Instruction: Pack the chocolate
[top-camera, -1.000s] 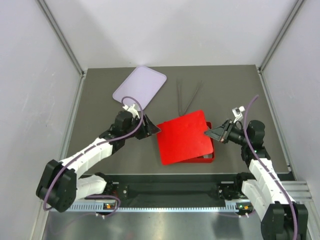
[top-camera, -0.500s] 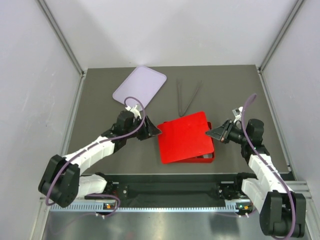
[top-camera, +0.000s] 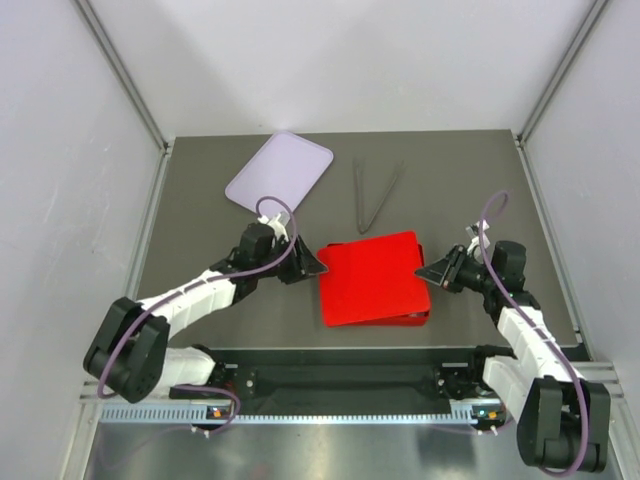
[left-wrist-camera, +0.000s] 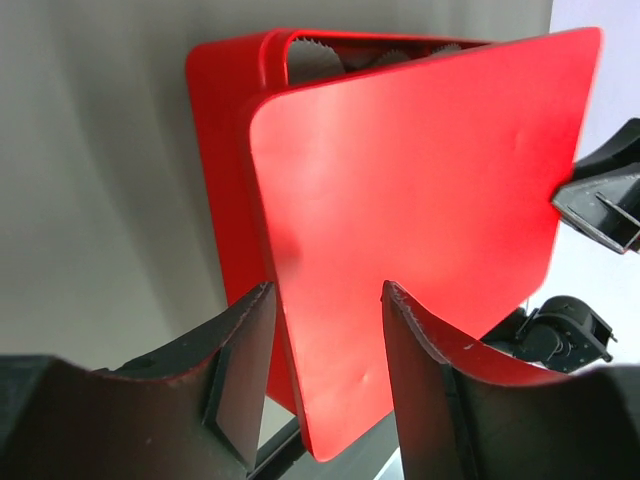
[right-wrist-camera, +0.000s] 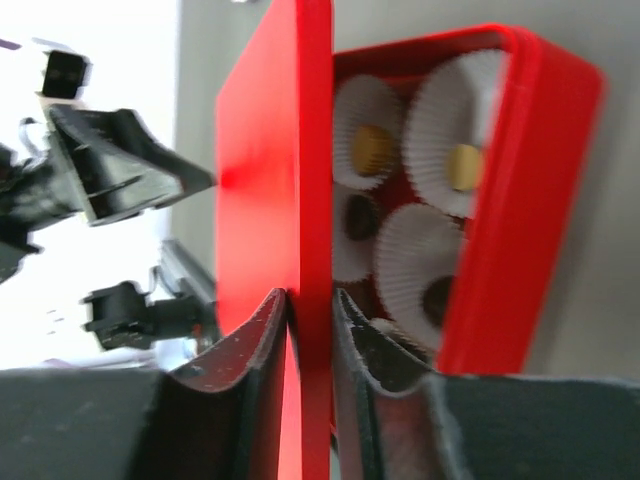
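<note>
Top view: a smooth, flat red lid lies askew over the red box, hiding all but its near rim. The left gripper sits at the lid's left corner and the right gripper at its right edge, with thin metal tongs right behind the lid and a lavender tray further off on the desk. Left wrist: jaws part open, lid corner in the gap, contact unclear. Right wrist: jaws pinched on the lid's edge; beneath it the chocolate, tan and dark, sits in fluted white paper cups inside the box, blurred.

Overhead view looks down; both wrist views closely face the shared red lid.
</note>
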